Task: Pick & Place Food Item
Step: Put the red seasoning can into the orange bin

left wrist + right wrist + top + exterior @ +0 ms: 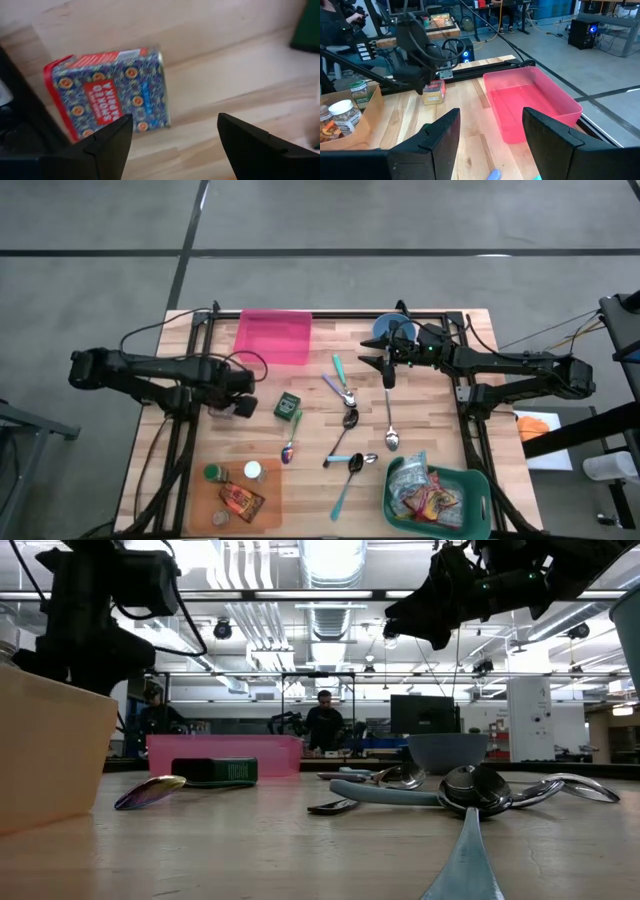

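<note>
A smoked paprika tin (115, 92) with a blue patterned face and red sides lies flat on the wooden table; it also shows in the right wrist view (434, 93). My left gripper (175, 122) hangs over it, pointing down and open. The tin lies beside one finger (107, 142), not between the two. From above, my left gripper (240, 402) is at the table's left middle. My right gripper (372, 362) hovers open above the table's far middle, pointing toward the left, with nothing between its fingers (442, 132).
A pink tray (273, 335) sits at the far edge, and a green tin (288, 405) lies right of my left gripper. Several spoons (348, 420) are scattered mid-table. A blue bowl (388, 328) stands behind my right gripper. A green basket (470, 480) of packets and a cardboard tray (268, 500) with jars sit near the front.
</note>
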